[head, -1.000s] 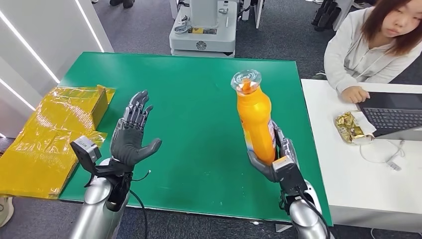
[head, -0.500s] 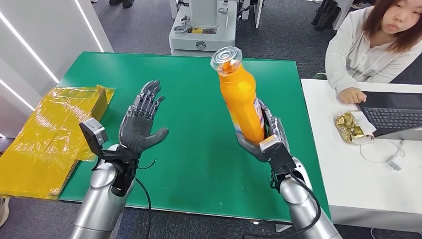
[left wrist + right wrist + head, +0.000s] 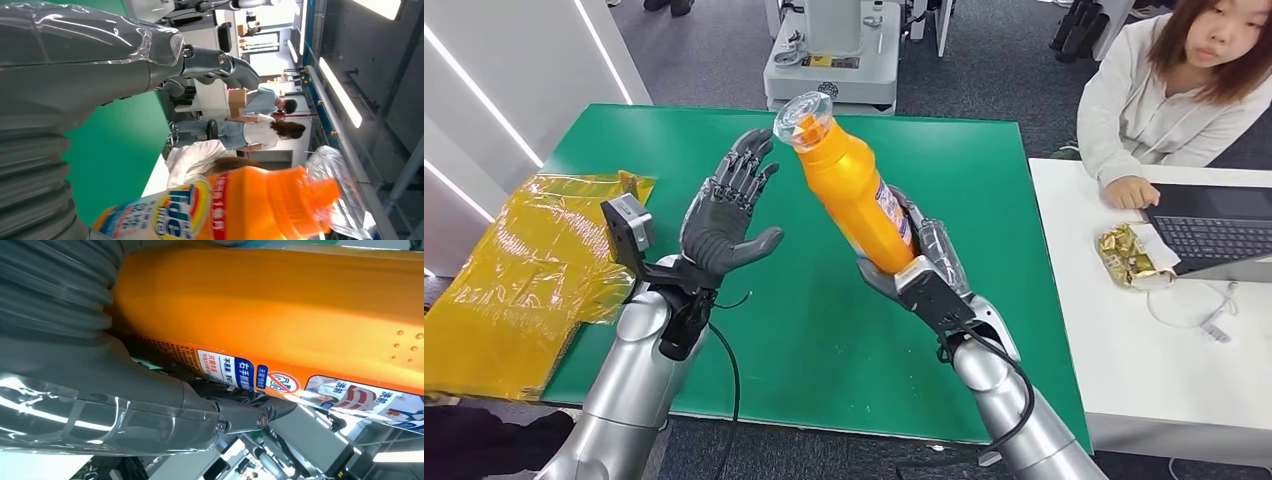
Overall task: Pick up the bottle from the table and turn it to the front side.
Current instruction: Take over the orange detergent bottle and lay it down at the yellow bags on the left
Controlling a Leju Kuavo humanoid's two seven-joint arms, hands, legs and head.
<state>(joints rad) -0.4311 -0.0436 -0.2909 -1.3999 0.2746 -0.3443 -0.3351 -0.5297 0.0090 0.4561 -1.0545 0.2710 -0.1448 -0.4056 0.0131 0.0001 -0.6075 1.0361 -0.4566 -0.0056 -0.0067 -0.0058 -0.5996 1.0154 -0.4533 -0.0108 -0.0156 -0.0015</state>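
Yellow plastic wrapping [image 3: 519,275] lies over the left edge of the green bench [image 3: 804,330] and plays no part in the work. Left of centre in the head view, the left hand [image 3: 724,215] is raised above the bench, palm turned toward the middle of the frame, fingers spread and thumb out; it holds nothing and stands just beside the bottle without touching it. At centre, the orange bottle [image 3: 849,185] is clear of the bench, tilted with its clear cap toward the upper left of the frame and its base seated in the right hand [image 3: 914,270], whose fingers wrap the lower body. The right wrist view confirms the grip, with fine-print label against the fingers; the left wrist view shows a large brand label on the side facing the left hand. Assessment: pick-up is complete. Turning appears under way or pending, since the head view shows only a narrow strip of label at the bottle's edge; which face counts as the front cannot be confirmed. Remaining: rotate the bottle, probably with the left hand's help. At right, a seated person [image 3: 1169,100] works at a laptop [image 3: 1209,230] on a white desk [image 3: 1124,360].
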